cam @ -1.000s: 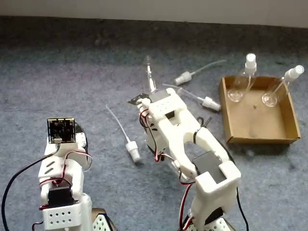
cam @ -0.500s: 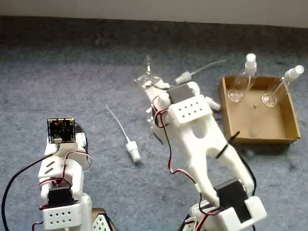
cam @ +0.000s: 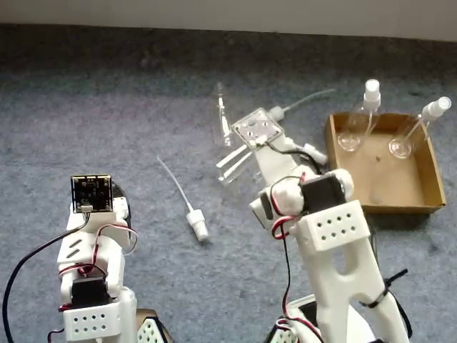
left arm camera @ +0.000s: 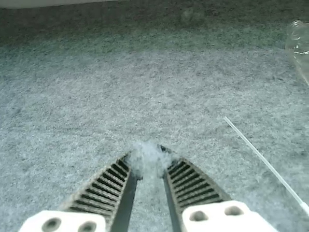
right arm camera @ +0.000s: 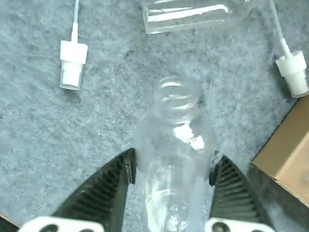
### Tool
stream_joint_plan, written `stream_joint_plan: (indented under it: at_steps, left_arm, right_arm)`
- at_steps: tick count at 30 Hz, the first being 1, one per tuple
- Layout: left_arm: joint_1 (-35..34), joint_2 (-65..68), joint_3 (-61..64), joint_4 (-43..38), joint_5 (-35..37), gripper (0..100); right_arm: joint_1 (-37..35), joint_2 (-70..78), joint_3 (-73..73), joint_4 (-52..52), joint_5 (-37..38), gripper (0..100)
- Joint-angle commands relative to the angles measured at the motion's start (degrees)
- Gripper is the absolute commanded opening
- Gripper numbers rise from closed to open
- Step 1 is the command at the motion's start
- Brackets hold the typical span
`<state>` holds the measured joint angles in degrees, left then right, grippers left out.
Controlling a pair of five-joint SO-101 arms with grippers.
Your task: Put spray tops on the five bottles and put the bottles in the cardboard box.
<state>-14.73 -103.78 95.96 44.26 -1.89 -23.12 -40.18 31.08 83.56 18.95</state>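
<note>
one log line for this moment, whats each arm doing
right gripper: shut on uncapped bottle | left gripper: shut | cardboard box: two topped bottles inside | three spray tops loose on carpet

A grey, felt-like carpet (cam: 100,121) is covering the whole surface. It is spreading beneath the left gripper (left arm camera: 147,166) and running on ahead of it, showing pale and mottled close by and darkening farther off. Right at that gripper's tips, 1 pale fuzzy clump (left arm camera: 147,155) is sitting, touching both of them. On either side of the right gripper (right arm camera: 172,157) the carpet is showing as coarse grey fibres. Well beyond the 2 grippers, 1 darker band of shade (cam: 228,39) is lying along the carpet's far border. Behind it 1 pale strip (cam: 228,13) is running straight across; whether it is wall or edge cannot be told.
</note>
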Motion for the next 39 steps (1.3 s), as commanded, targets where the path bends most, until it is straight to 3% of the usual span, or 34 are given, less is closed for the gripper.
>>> stream_joint_plan:
  at_steps: [1, 10, 14, 19, 26, 34, 39]
  left_arm:
    - [0.9, -0.7, 1.1, -1.0, -0.5, 1]
    - [0.9, -0.7, 1.1, -1.0, -0.5, 1]
    - [0.9, -0.7, 1.1, -1.0, -0.5, 1]
    - [1.0, -0.7, 1.1, -1.0, -0.5, 1]
    - [1.0, -0.7, 1.1, -1.0, -0.5, 1]
    - [3.8, -0.7, 0.7, 1.8, -0.7, 1]
    - [7.7, -0.7, 0.5, 5.3, -6.9, 1]
  right_arm:
    - [0.7, -9.4, 8.4, -8.1, 0.4, 16.6]
    - [0.8, -32.1, 32.3, -26.5, 0.0, 16.6]
    - [0.8, -41.1, 37.8, -27.5, -1.1, 16.6]
    - [0.8, -51.5, 43.1, -27.5, -10.8, 16.6]
    - [0.8, -65.2, 52.8, -27.6, -11.5, 16.6]
    - [8.4, -64.5, 59.8, -35.3, -12.8, 16.6]
    - [11.7, -64.5, 62.9, -37.5, -18.4, 16.6]
